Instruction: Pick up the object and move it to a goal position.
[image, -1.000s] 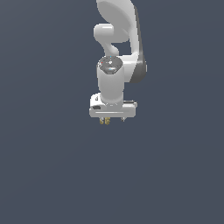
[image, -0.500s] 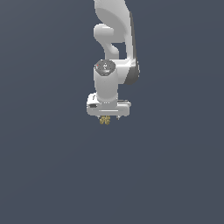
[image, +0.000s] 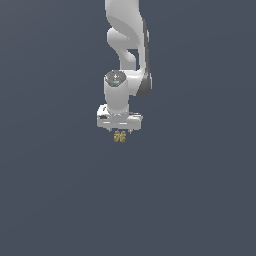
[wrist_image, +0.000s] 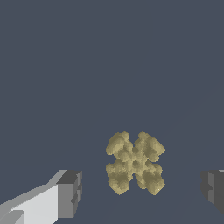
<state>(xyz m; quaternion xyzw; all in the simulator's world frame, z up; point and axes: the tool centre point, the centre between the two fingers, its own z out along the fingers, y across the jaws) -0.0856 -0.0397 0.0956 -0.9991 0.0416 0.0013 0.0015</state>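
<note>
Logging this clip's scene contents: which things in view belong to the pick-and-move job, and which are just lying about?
Belongs to the job:
- knobbly mustard-yellow cluster
- gripper, open, fingers apart on either side of the cluster

Just lying about:
- nothing else visible, only plain grey background

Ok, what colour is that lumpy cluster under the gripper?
Mustard-yellow to tan, mottled and knobbly. The lumpy cluster shows best in the wrist view, between the open fingers.

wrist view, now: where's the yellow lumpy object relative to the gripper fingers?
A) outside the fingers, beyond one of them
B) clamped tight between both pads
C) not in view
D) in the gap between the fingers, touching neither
D: in the wrist view the object sits in the open gap of the gripper, with bare background showing between it and each of the fingers.
</note>
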